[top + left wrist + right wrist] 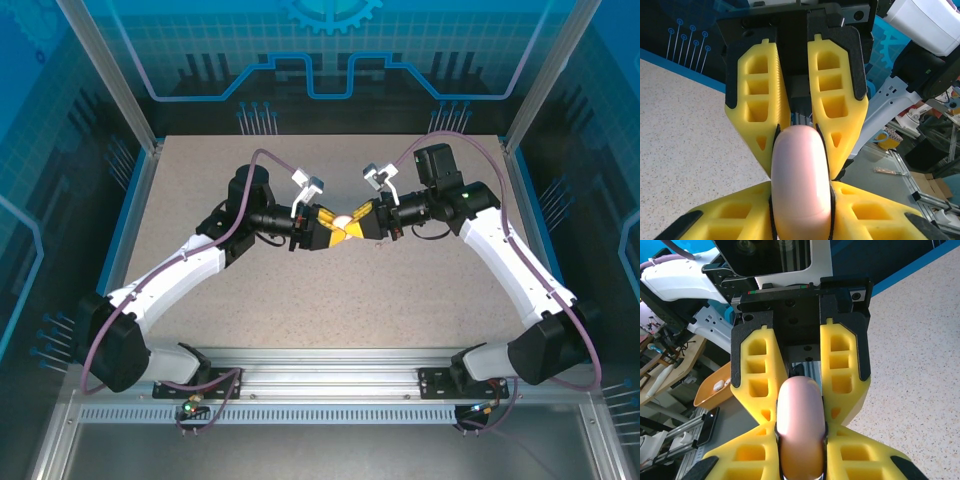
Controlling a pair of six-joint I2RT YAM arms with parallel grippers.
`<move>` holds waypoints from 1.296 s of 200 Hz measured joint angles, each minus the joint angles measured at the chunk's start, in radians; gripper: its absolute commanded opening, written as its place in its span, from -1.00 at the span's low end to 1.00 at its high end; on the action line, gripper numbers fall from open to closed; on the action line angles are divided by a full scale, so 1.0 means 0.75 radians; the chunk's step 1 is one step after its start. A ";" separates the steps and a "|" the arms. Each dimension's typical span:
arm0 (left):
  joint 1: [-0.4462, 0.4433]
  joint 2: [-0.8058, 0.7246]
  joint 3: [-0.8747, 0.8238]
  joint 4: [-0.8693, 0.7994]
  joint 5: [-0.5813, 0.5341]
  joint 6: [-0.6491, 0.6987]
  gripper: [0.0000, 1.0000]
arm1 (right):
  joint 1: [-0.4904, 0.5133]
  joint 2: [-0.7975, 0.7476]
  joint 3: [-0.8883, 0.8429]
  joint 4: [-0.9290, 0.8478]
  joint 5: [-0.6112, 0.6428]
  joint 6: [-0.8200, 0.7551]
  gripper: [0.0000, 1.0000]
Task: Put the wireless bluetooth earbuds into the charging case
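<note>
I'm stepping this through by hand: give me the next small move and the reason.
Probably firm up the left hand's grip on the pink charging case, then open the right hand to let go: both are shut on it from opposite sides, above the table, and it looks closed.

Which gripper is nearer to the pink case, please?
Neither, it is a tie. The left gripper clamps the case from its left side, and the right gripper clamps it from its right, above the table.
</note>
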 measured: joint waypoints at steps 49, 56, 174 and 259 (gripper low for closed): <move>0.001 0.000 0.005 -0.017 0.011 -0.003 -0.82 | 0.005 0.002 0.011 -0.031 0.010 -0.020 -0.70; 0.001 0.000 0.006 -0.022 0.014 -0.003 -0.83 | 0.007 0.003 0.015 -0.038 0.012 -0.021 -0.65; -0.003 -0.014 0.004 -0.110 -0.107 0.278 -1.00 | 0.029 -0.123 0.011 -0.027 0.348 0.004 0.12; -0.004 -0.015 -0.031 -0.055 -0.116 0.328 -0.99 | 0.075 -0.211 -0.030 -0.013 0.491 -0.098 0.10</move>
